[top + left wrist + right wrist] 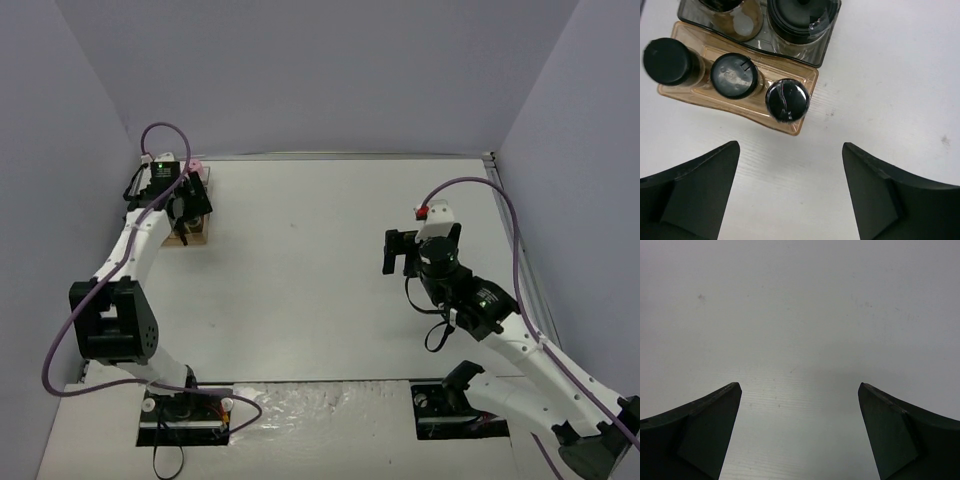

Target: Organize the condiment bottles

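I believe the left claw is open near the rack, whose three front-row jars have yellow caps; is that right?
Not quite: the left wrist view shows black caps on those three jars in the rack. The left claw is open.

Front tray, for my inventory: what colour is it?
Translucent amber tray; left wrist view shows it best.

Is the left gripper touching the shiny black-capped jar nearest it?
Apart. The left wrist view shows bare table between the left gripper and the black-capped jar.
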Controlling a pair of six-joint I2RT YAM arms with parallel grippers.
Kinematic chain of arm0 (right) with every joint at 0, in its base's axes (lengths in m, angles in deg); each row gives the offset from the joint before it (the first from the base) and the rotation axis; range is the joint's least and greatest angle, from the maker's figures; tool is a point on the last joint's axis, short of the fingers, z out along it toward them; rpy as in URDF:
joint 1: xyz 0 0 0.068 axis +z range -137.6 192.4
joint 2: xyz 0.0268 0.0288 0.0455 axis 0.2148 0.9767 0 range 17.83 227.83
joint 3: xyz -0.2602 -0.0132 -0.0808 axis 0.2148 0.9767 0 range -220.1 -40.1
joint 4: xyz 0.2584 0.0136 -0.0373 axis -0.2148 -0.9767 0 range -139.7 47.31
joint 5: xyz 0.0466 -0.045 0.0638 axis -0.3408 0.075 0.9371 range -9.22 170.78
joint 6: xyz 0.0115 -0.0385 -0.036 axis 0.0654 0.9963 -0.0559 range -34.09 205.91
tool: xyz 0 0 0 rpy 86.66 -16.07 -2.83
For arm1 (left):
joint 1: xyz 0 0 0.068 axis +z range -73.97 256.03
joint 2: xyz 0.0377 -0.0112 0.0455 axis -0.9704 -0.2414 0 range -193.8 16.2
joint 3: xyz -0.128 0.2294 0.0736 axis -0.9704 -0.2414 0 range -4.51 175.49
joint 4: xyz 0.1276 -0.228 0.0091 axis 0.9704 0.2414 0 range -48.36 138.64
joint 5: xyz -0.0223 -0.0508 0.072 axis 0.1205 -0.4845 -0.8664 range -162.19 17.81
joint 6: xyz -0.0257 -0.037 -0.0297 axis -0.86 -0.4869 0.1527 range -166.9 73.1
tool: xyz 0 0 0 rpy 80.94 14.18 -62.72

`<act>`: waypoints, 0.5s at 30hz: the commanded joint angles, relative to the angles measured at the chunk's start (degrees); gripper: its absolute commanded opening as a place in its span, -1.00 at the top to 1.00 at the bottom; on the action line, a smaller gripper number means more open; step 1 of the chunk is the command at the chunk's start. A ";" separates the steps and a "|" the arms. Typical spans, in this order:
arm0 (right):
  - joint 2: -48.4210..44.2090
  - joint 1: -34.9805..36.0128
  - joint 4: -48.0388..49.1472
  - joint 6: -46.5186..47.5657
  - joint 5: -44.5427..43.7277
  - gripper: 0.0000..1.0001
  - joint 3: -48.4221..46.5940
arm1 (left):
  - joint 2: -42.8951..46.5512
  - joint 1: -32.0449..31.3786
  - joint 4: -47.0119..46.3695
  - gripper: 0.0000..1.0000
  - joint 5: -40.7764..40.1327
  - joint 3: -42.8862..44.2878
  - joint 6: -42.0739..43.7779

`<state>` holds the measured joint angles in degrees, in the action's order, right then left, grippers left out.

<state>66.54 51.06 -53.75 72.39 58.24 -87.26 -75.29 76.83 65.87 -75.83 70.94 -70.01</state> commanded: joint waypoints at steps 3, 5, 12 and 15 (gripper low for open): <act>-4.97 -0.25 0.03 0.54 -0.55 -1.00 -9.61 | 20.90 -0.33 1.70 -0.80 1.67 -2.33 4.58; -6.21 -0.25 -1.03 1.00 -1.87 -1.00 -11.51 | 27.20 -1.80 1.72 -0.90 1.55 -5.89 5.17; -11.30 -0.23 -2.22 4.36 -7.65 -1.00 -15.66 | 41.48 -2.85 12.28 -0.94 3.55 -6.72 8.53; -12.73 -0.16 -2.22 6.80 -7.65 -1.00 -17.42 | 45.72 -3.98 15.99 -0.94 3.45 -4.58 10.06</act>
<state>54.84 51.06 -57.74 75.24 53.96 -101.22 -32.77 74.04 75.74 -73.31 62.55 -63.61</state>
